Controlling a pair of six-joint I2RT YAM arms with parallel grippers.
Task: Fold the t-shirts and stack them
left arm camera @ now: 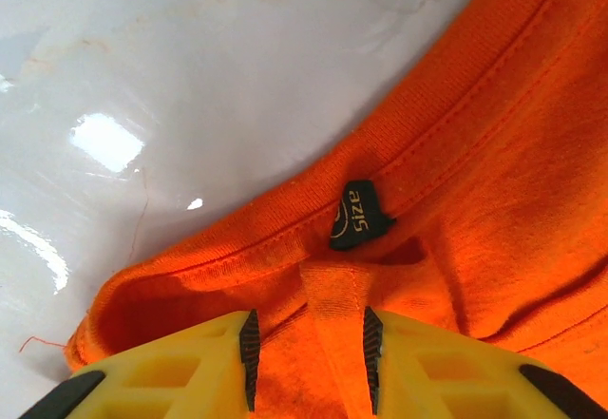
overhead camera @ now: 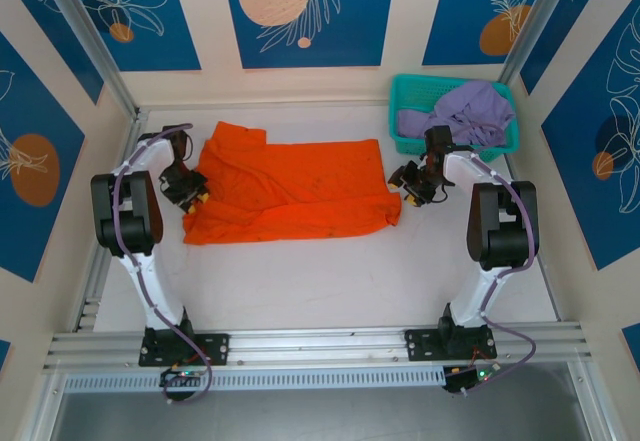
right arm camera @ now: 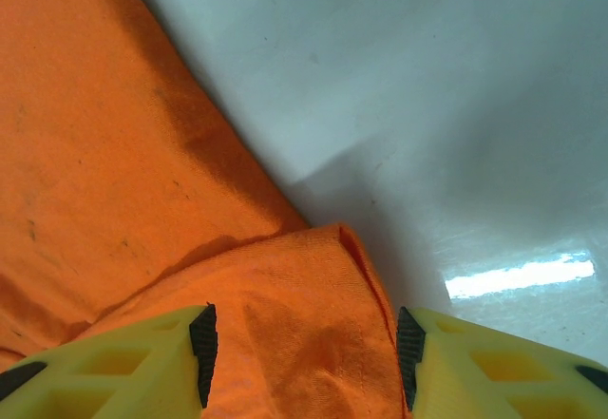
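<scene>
About to pinch orange t-shirt near collar between left fingers; straddling hem with right fingers, not yet gripping. Raise both ends level, taut, before folding across worktop.

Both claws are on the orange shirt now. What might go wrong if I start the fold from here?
1. The left claw has just a thin ridge of the orange t-shirt, near its size tag, in its gap; that may slip out on lifting.
2. The right claw straddles a bunched corner at the shirt's edge, so the fold may come out crooked.
</scene>
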